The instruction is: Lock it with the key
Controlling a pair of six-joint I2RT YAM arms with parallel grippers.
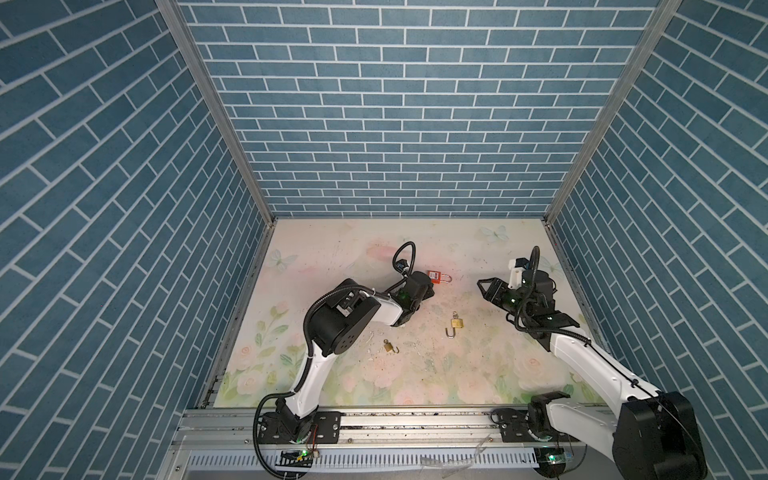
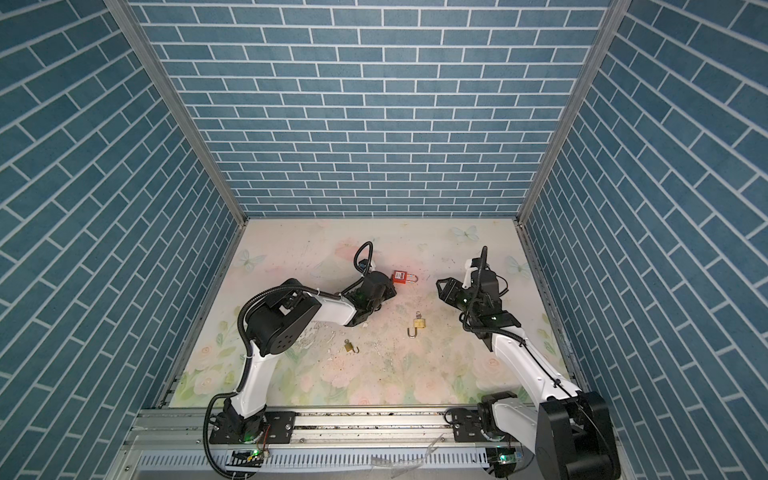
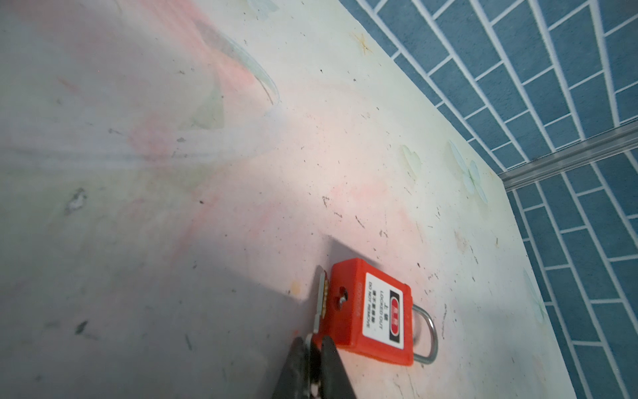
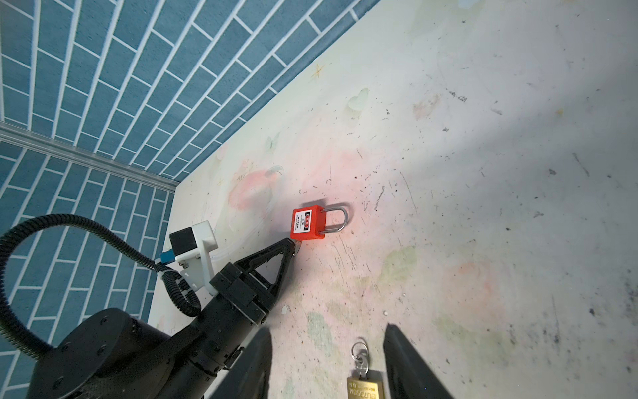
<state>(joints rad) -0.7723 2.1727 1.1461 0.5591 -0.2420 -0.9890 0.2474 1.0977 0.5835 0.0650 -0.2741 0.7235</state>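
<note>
The left wrist view shows what the top views hide: the left gripper point(image 3: 315, 342) opening around the key point(image 3: 321, 297) beside the red padlock point(image 3: 347, 324), while the right gripper point(image 4: 328, 330) is spread.

key point(image 3: 321, 297) beside labelled padlock point(image 3: 373, 305), at back — larger padlock point(image 1: 456, 323) nearer, smaller padlock point(image 1: 389, 346) front-left
</note>
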